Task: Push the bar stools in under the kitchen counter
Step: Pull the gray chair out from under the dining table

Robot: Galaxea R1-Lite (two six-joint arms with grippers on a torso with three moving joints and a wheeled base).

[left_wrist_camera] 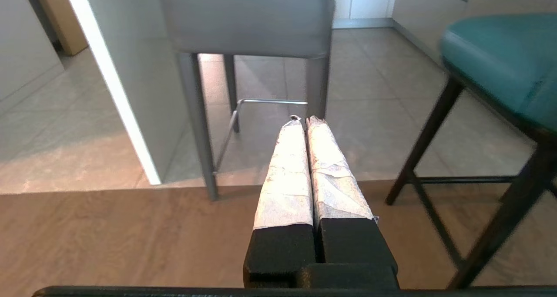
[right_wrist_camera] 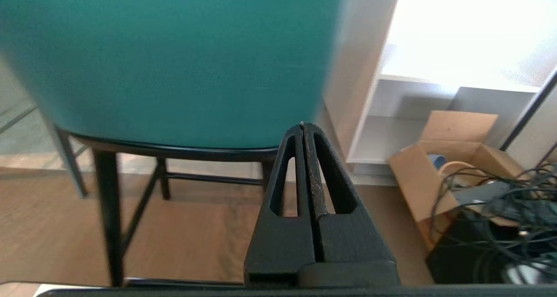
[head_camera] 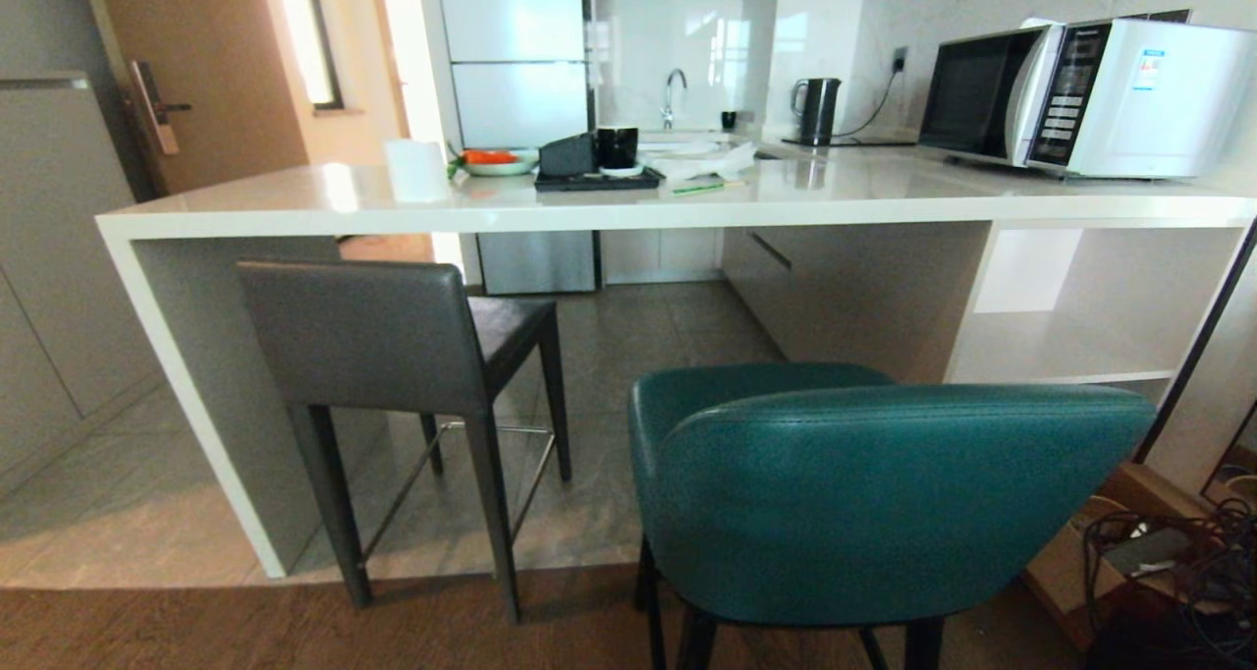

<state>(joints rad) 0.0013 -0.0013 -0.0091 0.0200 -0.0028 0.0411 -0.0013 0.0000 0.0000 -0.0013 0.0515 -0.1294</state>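
Teal stool (head_camera: 864, 493) stands out from the tabletop (head_camera: 609, 203), grey stool (head_camera: 393, 356) part under it at left; left gripper (left_wrist_camera: 303, 119) and right gripper (right_wrist_camera: 302, 125) both closed, empty, low behind stools.

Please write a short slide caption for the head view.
Grey stool tucked under white counter; teal stool stands out.

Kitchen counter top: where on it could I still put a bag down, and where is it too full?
On the kitchen counter, the left end up to the white cup is bare, as is the front strip before the microwave. The middle is crowded: a plate of food, a black tray with a mug, and crumpled paper.
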